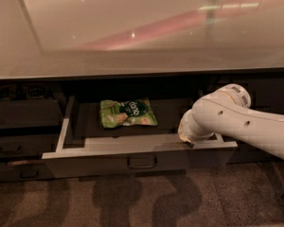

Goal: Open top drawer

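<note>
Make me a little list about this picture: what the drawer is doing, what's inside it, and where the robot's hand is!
top drawer: pulled out, open
inside: green snack bag lying flat on the drawer floor
handle: centred on the front, nothing touching it
gripper: at the drawer's front rim, right of the handle
above: pale countertop

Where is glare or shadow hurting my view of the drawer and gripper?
Camera view: pink glare streaks the countertop; the top drawer is dim inside, though the green snack bag shows; the gripper, at the drawer's right front rim, is lit and visible, except for its fingertips behind the rim.
</note>
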Robot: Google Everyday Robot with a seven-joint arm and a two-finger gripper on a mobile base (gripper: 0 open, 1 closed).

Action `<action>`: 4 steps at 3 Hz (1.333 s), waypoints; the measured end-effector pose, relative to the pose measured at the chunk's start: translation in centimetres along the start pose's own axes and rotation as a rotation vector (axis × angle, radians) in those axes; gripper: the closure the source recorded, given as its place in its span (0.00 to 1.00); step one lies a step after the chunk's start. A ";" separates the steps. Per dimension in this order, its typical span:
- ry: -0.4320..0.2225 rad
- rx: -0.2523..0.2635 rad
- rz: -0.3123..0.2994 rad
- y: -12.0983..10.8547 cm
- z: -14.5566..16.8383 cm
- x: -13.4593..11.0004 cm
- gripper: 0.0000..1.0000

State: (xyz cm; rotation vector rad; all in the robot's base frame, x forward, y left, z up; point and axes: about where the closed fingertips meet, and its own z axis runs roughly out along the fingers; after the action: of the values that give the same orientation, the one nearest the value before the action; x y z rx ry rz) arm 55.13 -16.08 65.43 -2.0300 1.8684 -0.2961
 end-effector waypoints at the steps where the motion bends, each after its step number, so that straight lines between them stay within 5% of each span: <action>1: 0.000 0.000 0.000 0.0 0.0 0.0 0.58; 3: 0.000 0.000 0.000 0.0 0.0 0.0 0.11; 4: 0.000 0.000 0.000 0.0 0.0 0.0 0.00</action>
State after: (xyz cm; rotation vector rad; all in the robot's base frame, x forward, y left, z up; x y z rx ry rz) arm 55.12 -16.08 65.42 -2.0303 1.8685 -0.2959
